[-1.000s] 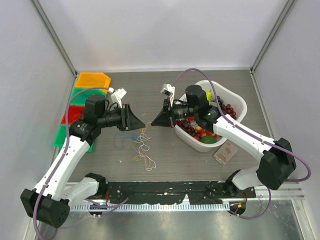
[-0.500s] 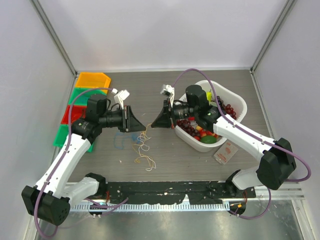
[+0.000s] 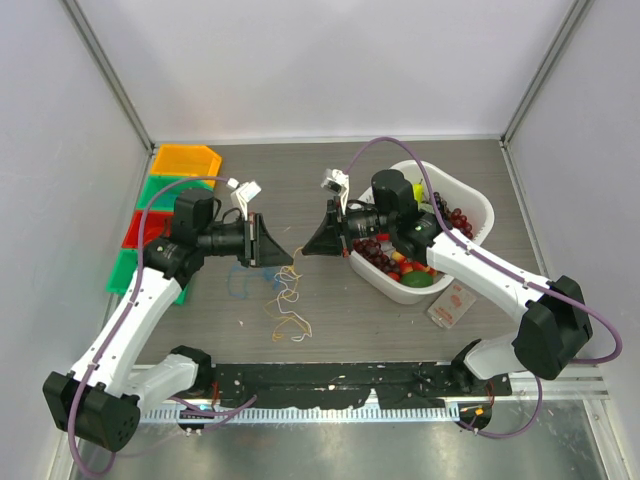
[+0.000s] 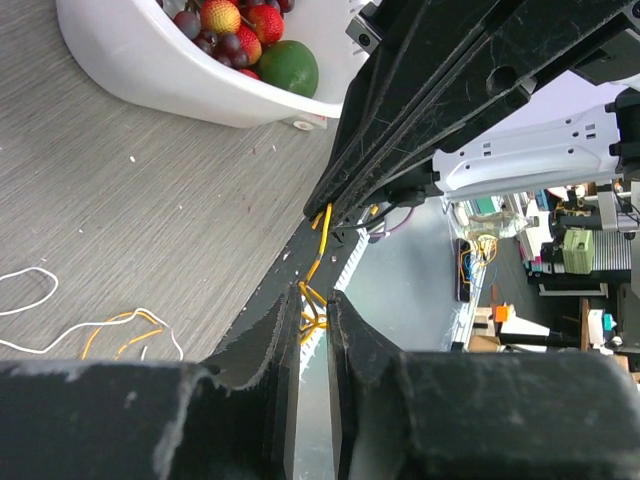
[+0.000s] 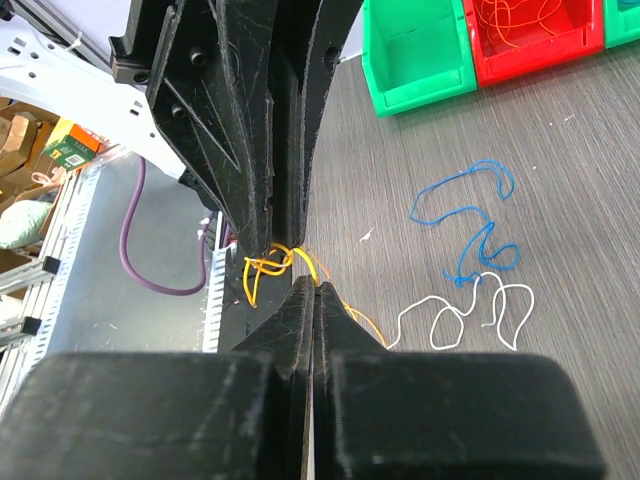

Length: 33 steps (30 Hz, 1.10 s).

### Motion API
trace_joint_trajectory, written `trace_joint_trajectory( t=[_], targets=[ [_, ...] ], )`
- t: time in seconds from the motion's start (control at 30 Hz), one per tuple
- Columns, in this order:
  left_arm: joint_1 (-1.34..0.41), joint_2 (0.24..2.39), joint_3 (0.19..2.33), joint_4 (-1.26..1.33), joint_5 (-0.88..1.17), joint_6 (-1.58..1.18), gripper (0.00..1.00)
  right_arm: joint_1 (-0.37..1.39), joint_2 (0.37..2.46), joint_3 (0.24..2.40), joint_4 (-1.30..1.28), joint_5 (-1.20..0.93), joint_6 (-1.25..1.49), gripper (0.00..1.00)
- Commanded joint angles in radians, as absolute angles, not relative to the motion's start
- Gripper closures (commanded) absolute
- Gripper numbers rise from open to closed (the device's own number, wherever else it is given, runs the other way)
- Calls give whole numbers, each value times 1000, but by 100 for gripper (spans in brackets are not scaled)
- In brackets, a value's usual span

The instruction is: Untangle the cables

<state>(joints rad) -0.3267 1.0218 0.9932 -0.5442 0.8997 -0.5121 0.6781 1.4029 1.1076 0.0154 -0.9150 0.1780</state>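
**Two arms tip to tip over the loose cables**

The left gripper [image 3: 289, 260] and the right gripper [image 3: 305, 251] meet nose to nose above the middle of the grey counter [image 3: 330, 185]. The right fingers [image 5: 300, 330] are pressed flat together, and the orange cable [image 5: 265, 268] comes out just at their tips. The left fingers [image 4: 255, 350] keep a narrow slit, with a kinked piece of the same orange strand inside it. If they really pinch it, I cannot tell.

From this point the orange cable hangs down, and the cables [image 3: 285, 300] lie in loose loops on the counter, directly below the two tips. The white cable [image 5: 460, 315] curls beside the blue cable [image 5: 470, 225], which lies a little toward the left arm.

Each gripper fills much of the other's wrist view but leaves the strand there in sight.

Just beside the right gripper stands a white basket [image 3: 478, 200] with dark grapes [image 3: 375, 250] and a green round fruit [image 4: 288, 66]. Near it lies a small flat packet [image 3: 452, 305]. At the far left stand an orange bin [image 3: 185, 160], a green bin [image 5: 420, 50] and a red bin [image 5: 530, 30] with thin wires inside.
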Motion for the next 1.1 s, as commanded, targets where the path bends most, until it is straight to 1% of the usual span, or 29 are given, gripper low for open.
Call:
trace_joint_trajectory(
  t=[0.0,0.07,0.17,0.2,0.27,0.3,0.33,0.37,0.4,0.43,0.5,0.63,0.67,0.73,0.83,0.93,1.0,1.07],
  targets=[
    [-324,1012,1011,-543,933,-499,83,675,1390,1140,66,-930,176,99],
    [-322,1011,1009,-548,917,-495,89,675,1388,1140,63,-930,176,99],
    [-324,999,1008,-543,879,-489,94,675,1385,1146,64,-899,186,99],
    [-322,988,1008,-546,855,-483,100,675,1385,1149,61,-881,204,99],
    [-322,951,1002,-539,766,-485,100,680,1391,1166,28,-787,244,99],
    [-322,928,990,-519,726,-497,100,683,1393,1193,6,-632,264,90],
    [-322,899,971,-494,674,-515,100,687,1393,1215,-112,-509,331,78],
    [-322,875,960,-477,617,-537,100,686,1394,1250,-153,-350,381,67],
    [-322,861,959,-477,579,-543,100,687,1393,1271,-229,-284,449,61],
    [-322,848,954,-479,549,-554,100,692,1376,1267,-248,-206,503,55],
    [-322,835,950,-479,465,-581,100,737,1347,1235,-229,-131,627,49],
    [-322,799,939,-463,370,-615,100,882,1347,1230,-204,-3,712,49],
    [-322,795,939,-466,350,-620,100,905,1342,1217,-183,88,712,49],
    [-322,787,940,-483,316,-632,100,959,1330,1191,-128,161,713,50],
    [-322,799,948,-503,311,-655,100,1002,1330,1151,-6,164,703,57],
    [-322,807,953,-515,301,-672,100,1028,1370,1150,52,156,681,67],
    [-322,810,957,-517,305,-678,100,1034,1387,1152,83,146,675,71],
    [-322,813,962,-517,307,-684,100,1038,1394,1152,112,152,670,72]
  ],
)
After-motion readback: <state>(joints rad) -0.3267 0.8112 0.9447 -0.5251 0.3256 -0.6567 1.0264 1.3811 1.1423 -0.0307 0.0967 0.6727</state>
